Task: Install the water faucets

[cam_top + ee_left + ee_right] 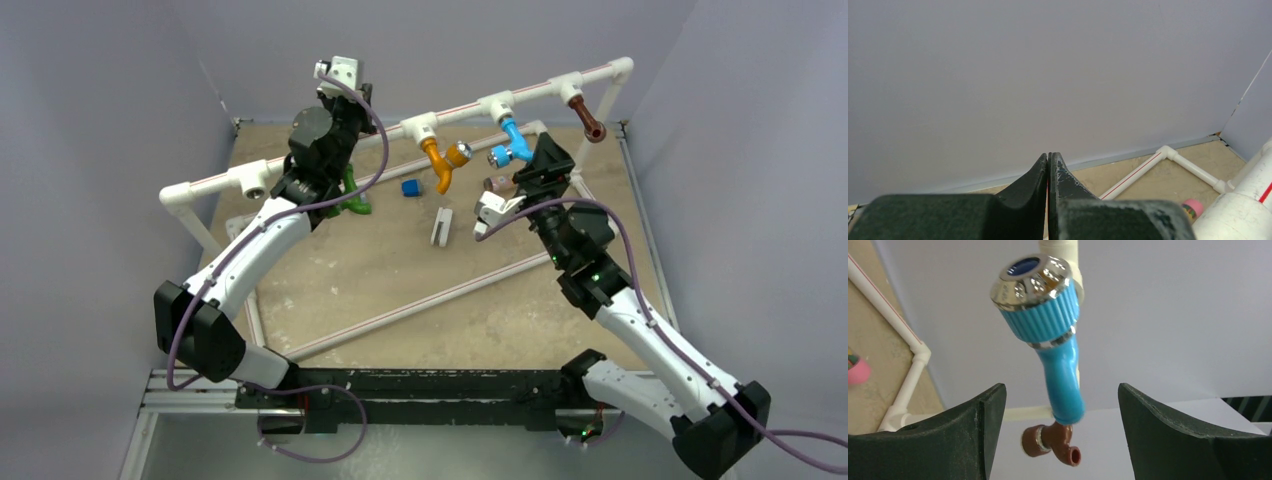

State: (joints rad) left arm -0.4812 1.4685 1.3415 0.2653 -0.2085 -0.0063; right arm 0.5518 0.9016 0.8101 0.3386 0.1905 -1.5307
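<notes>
Three water faucets hang from tees on the raised white pipe: orange, blue and brown. A green faucet sits low beside my left arm, partly hidden by it. My right gripper is open just in front of the blue faucet; its spout hangs between my spread fingers without touching either pad, and the brown faucet shows behind it. My left gripper is raised toward the back wall, and the left wrist view shows it shut on nothing.
A small blue cube, a white fitting and a brown cylinder with a pink cap lie on the tan board. The leftmost tee has an empty socket. A low pipe frame edges the board, with grey walls around it.
</notes>
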